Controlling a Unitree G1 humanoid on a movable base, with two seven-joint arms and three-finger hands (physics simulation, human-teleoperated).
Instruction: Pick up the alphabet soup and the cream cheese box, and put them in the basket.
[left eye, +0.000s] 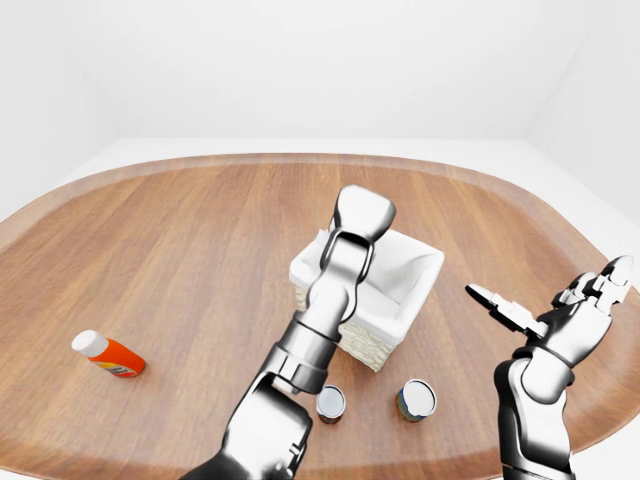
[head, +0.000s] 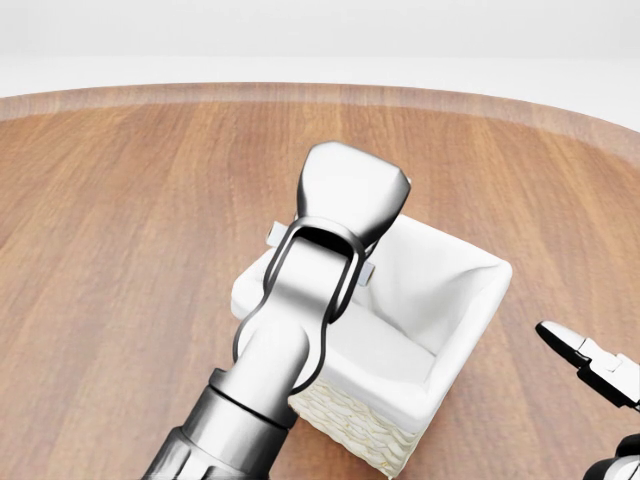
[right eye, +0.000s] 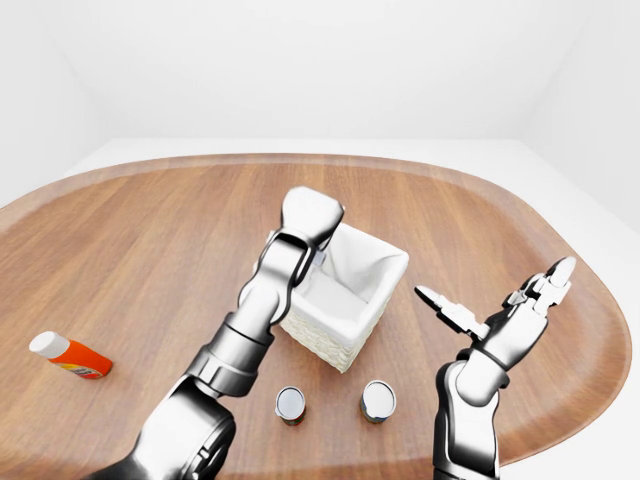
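Two small cans (right eye: 290, 402) (right eye: 378, 399) are seen on the wooden table (left eye: 180, 250), just below the basket (left eye: 400, 300) in the eye views. The left hand (head: 350, 195) is held over the basket's left rim. A grey box edge (head: 275, 236) peeks out beneath that hand, but its fingers are hidden, so its grip cannot be told. The right hand (right eye: 520, 315) is raised well to the right of the basket, with fingers spread wide. An orange bottle (left eye: 108, 353) is lying far to the basket's left.
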